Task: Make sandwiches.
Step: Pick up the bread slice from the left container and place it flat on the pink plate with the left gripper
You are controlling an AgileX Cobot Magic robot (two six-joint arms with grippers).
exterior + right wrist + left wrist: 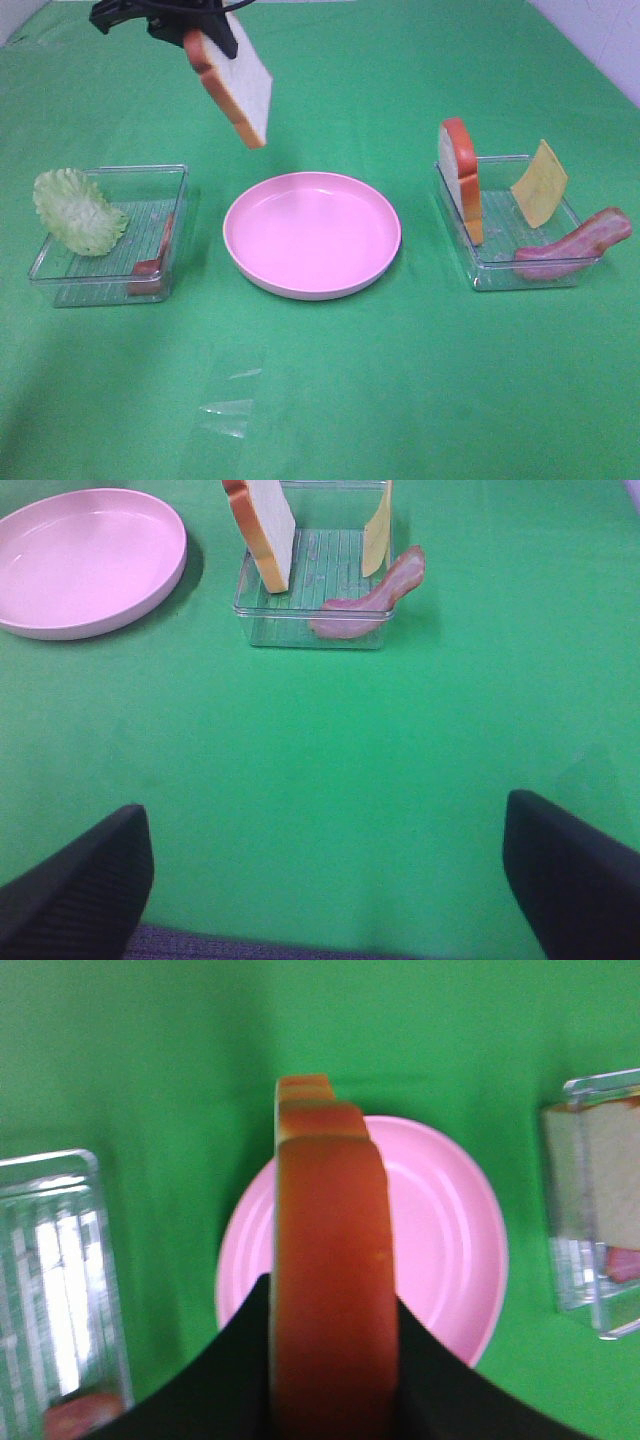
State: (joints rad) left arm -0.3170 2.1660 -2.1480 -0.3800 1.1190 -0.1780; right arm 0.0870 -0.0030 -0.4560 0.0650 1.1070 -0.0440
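Observation:
My left gripper (pixel 205 28) is shut on a white bread slice (pixel 235 85) with an orange-brown crust, held tilted in the air behind the pink plate (pixel 312 235). The left wrist view looks down the crust (pixel 330 1290), clamped between the black fingers (pixel 225 1390), with the plate (pixel 450 1260) below. Lettuce (pixel 78 212) and a bacon strip (pixel 152 262) lie in the left tray (pixel 60 275). The right tray (pixel 500 275) holds an upright bread slice (pixel 460 180), a cheese square (pixel 540 182) and bacon (pixel 575 243). My right gripper (pixel 325 880) hangs open over bare cloth, well short of that tray (pixel 310 630).
A green cloth covers the table. A scrap of clear film (pixel 228 405) lies near the front edge. In the right wrist view the plate (pixel 90 560) sits beside the tray with bread (pixel 262 530), cheese (pixel 377 530) and bacon (pixel 370 595).

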